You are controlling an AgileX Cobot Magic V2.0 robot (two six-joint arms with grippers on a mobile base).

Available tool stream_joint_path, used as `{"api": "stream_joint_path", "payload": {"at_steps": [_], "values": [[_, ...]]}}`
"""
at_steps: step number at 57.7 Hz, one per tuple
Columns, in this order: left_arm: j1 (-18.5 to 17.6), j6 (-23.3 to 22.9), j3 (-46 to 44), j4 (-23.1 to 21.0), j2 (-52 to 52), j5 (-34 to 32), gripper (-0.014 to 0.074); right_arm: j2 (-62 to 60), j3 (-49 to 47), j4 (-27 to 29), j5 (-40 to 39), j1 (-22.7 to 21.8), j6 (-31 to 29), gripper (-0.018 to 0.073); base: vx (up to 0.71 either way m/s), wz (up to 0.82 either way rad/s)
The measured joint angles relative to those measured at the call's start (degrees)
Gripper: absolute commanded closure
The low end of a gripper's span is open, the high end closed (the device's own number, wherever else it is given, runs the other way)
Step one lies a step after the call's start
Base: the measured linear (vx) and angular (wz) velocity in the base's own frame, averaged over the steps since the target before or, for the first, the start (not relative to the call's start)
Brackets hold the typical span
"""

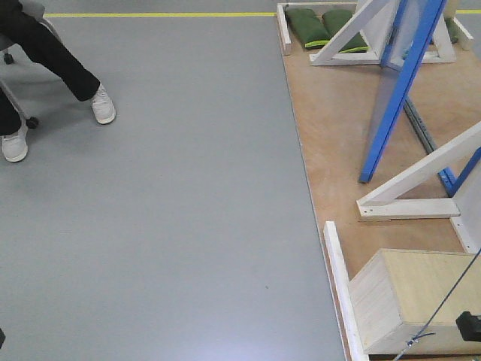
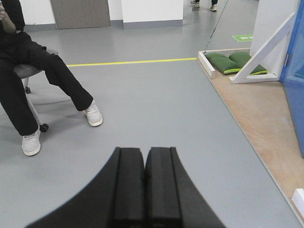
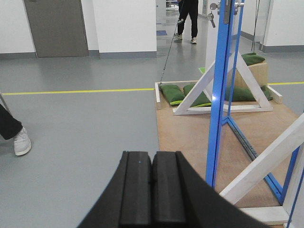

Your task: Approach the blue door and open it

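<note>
The blue door (image 1: 394,105) stands on a wooden platform (image 1: 338,135) at the right, held by white diagonal braces (image 1: 421,177). In the right wrist view I see the door nearly edge-on (image 3: 217,95), with a silver handle (image 3: 212,15) near the top. A strip of it shows at the right edge of the left wrist view (image 2: 295,95). My right gripper (image 3: 152,159) is shut and empty, low over the floor, short of the door and left of it. My left gripper (image 2: 145,154) is shut and empty over grey floor, far left of the door.
A seated person's legs and chair (image 2: 28,90) are at the left. Green sandbags (image 3: 173,94) weigh down the far brace. A wooden box (image 1: 409,301) sits near right on the platform. A white rail (image 1: 337,278) edges the platform. A yellow floor line (image 2: 128,61) runs across.
</note>
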Motion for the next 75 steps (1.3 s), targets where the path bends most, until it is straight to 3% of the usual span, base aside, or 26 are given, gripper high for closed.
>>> {"api": "stream_joint_path", "payload": {"at_steps": [75], "values": [[0.0,0.0,0.0,0.0,0.0,0.0,0.0524,0.0,0.0,0.0,0.0,0.0,0.0,0.0547,0.05,-0.01]]}}
